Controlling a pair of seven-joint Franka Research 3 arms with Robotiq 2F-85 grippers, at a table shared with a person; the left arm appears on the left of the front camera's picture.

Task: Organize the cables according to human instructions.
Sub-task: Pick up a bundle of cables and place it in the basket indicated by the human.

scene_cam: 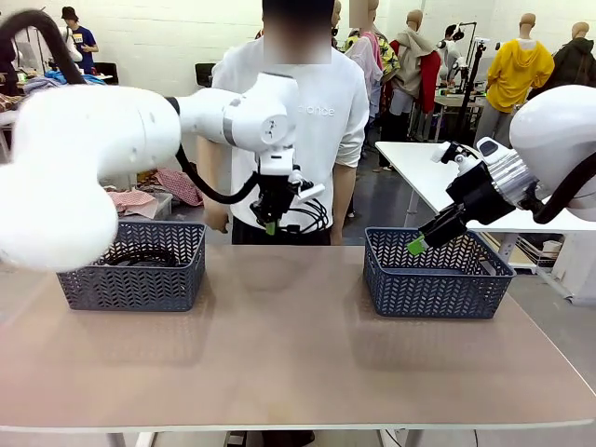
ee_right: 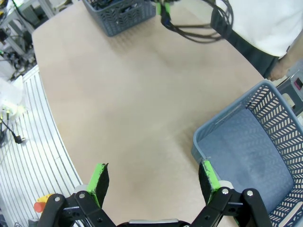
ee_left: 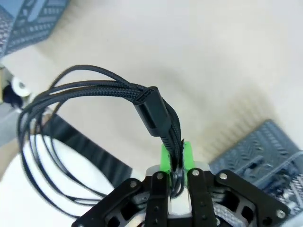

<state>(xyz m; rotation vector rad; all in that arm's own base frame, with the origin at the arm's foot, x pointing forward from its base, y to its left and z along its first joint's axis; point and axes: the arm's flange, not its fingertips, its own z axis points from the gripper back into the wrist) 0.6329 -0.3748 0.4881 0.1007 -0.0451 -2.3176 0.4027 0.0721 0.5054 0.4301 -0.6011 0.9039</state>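
My left gripper (scene_cam: 271,222) hangs above the far middle of the table, shut on a coiled black cable (scene_cam: 309,215) in front of the person. In the left wrist view the green pads (ee_left: 185,156) pinch the cable (ee_left: 94,87) just below its plug, and the loops fan out to the left. More black cables (scene_cam: 140,253) lie in the left basket (scene_cam: 130,279). My right gripper (scene_cam: 417,245) is open over the near left corner of the right basket (scene_cam: 433,279) with nothing between its fingers (ee_right: 100,176). From the right wrist, the hanging cable (ee_right: 203,28) shows far off.
The person in a white shirt (scene_cam: 331,121) stands at the far edge between the two baskets. The right basket's inside (ee_right: 251,156) holds nothing. Bare tabletop (scene_cam: 289,345) stretches across the near half. A white side table (scene_cam: 419,168) stands behind on the right.
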